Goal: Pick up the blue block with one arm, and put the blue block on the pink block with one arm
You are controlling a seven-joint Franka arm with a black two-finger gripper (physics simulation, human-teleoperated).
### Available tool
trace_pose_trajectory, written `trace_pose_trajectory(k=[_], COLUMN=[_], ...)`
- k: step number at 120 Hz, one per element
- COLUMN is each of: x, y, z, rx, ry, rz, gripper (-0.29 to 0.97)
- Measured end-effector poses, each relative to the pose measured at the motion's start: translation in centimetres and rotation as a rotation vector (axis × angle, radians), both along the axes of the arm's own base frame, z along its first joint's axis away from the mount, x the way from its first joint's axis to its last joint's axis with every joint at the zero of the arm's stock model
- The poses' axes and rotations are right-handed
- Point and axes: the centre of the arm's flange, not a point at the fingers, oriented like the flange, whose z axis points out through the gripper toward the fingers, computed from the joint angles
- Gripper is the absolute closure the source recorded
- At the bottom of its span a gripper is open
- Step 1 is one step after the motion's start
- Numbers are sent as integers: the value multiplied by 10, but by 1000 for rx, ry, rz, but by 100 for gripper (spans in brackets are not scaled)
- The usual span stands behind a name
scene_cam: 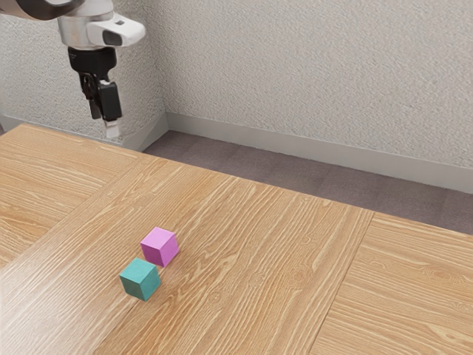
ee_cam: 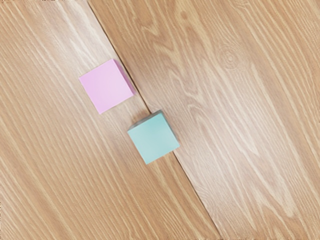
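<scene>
A blue-green block rests on the wooden table toward the front of the exterior view's left half. A pink block sits just behind it, close by with a small gap between them. My gripper hangs high above the table's far left corner, well away from both blocks, open and with nothing between its fingers. From the wrist view I look straight down on the blue-green block and the pink block, both lying along a seam in the tabletop.
The table's far edge runs diagonally in front of a grey carpeted floor and a textured wall with a baseboard. Bare wood spreads out to the exterior view's right of the blocks.
</scene>
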Motion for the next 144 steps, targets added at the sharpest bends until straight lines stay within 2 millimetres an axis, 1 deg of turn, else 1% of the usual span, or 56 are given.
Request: trace_pose_trajectory(k=[33, 40, 41, 43, 46, 48, 51, 53, 56, 59, 63, 65, 69, 73, 79, 83, 85, 89, 93, 97, 103, 109, 113, 117, 122, 129, 133, 136, 144], x=[1, 0, -1, -6, -17, -26, -41, -49, -60, -72, -87, -95, -112, -126, -142, -145, -145, -150, -157, -158, -161, -165, -165, -165, -163, -158, -153, -151, -145], y=[1, -2, -2, -4, -10, -15, -22, -27, -34, -37, -40, -39, -30, -23, -14, -9, -9, -16, -20, -24, -27, -44, -64, -82, -97, -110, -107, -101, -66], z=[-2, 2, 4, 28, 70, 91, 114, 122, 129, 130, 125, 119, 99, 79, 31, -4, -21, -47, -65, -84, -129, -172, -194, -209, -222, -233, -236, -241, -260], rx=[-8, -8, -7, -4, 0, 2, 7, 10, 15, 23, 34, 41, 55, 62, 56, 48, 45, 59, 94, 116, 105, 116, 132, 141, 140, 139, 127, 113, 97], ry=[10, 3, 0, -45, -124, -163, -202, -214, -220, -212, -193, -176, -127, -83, -3, 51, 76, 98, 86, 82, 107, 110, 95, 76, 49, 8, -7, -11, -7], rz=[-63, -74, -76, -81, -93, -101, -108, -115, -119, -113, -98, -82, -29, 17, 86, 123, 134, 163, 246, 315, 392, 414, 408, 401, 399, 417, 442, 466, 565], gripper=[0, 0, 0, 0, 0, 0, 0, 0, 0, 0, 0, 0, 0, 0, 0, 0, 0, 0, 0, 0, 0, 0, 0, 0, 0, 0, 0, 0, 0])
